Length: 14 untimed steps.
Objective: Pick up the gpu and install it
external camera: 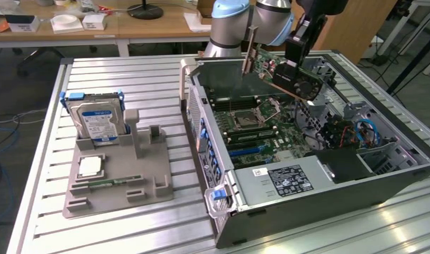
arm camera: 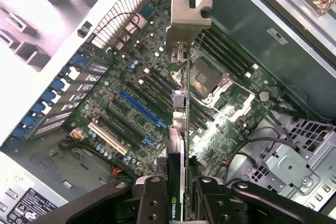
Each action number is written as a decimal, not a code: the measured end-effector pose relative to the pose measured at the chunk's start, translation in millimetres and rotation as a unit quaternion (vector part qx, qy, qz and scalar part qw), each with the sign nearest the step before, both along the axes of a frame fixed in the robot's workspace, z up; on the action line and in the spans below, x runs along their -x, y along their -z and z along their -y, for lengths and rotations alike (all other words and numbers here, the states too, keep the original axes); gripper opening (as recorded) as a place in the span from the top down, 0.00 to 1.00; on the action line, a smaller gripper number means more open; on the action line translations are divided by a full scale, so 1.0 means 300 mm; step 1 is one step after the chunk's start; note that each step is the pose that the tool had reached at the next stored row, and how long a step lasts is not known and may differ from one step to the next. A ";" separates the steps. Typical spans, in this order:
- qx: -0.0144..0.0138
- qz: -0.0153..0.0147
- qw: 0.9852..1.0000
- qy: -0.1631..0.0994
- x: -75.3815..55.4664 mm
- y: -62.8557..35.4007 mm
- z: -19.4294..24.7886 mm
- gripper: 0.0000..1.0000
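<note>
The end effector (external camera: 294, 62) is closed on the gpu (external camera: 296, 78) and holds it in the air above the open computer case (external camera: 328, 211). In the exterior view the card hangs over the far part of the case, tilted, with its black cooler side toward the exterior view's right and its green board behind. The metal bracket (external camera: 249, 50) of the card points toward the exterior view's left and stands clear of the case wall. The card does not touch the motherboard (external camera: 267, 135); it is not seated in any slot.

In the wrist view the gpu (arm camera: 181, 129) is seen edge-on, running away from the end effector (arm camera: 181, 205), and its fingers (arm camera: 152, 203) press on both faces of the card. The bracket (arm camera: 189, 17) is at the far end. Under the card lies the motherboard (arm camera: 226, 108), with a long blue slot (arm camera: 140, 107) to one side of the card's edge.

The case lies on its side on the slatted metal bench (external camera: 130, 74), and the power supply (external camera: 282, 180) sits at its near end. Well apart from the case, toward the exterior view's left, a grey holder (external camera: 119, 196) rests on the bench. A hard drive (external camera: 96, 123) with blue rails stands upright in it, and a small memory stick (external camera: 110, 183) lies flat in it.
</note>
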<state>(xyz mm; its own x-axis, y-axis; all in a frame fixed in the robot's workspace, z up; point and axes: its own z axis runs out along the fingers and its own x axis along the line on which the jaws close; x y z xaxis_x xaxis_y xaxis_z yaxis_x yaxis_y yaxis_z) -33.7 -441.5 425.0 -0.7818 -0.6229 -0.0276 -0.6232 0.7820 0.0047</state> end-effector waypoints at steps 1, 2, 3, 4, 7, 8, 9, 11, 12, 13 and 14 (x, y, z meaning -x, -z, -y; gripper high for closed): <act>0.000 0.000 1.000 -0.003 0.000 0.000 0.000 0.74; 0.000 0.000 1.000 -0.005 0.000 0.000 0.000 0.74; 0.000 0.000 1.000 -0.008 0.000 0.000 0.000 0.74; 0.000 0.000 1.000 -0.012 0.000 0.000 0.000 0.74; 0.000 0.000 1.000 -0.020 0.000 0.000 0.000 0.74; 0.000 0.000 1.000 -0.023 0.000 0.000 0.000 0.74; 0.000 0.000 1.000 -0.026 0.000 0.000 0.000 0.74; 0.000 0.000 0.999 -0.032 0.000 0.000 0.000 0.74; 0.000 0.000 0.999 -0.035 0.000 0.000 0.000 0.74; 0.000 0.000 0.999 -0.037 0.000 0.000 0.000 0.74; 0.000 0.000 0.999 -0.040 0.000 0.000 0.000 0.74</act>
<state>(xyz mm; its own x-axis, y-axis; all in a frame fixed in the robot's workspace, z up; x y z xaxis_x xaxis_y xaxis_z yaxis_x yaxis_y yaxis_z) -33.7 -441.3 424.9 -0.7302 -0.6827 -0.0277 -0.6831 0.7303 0.0047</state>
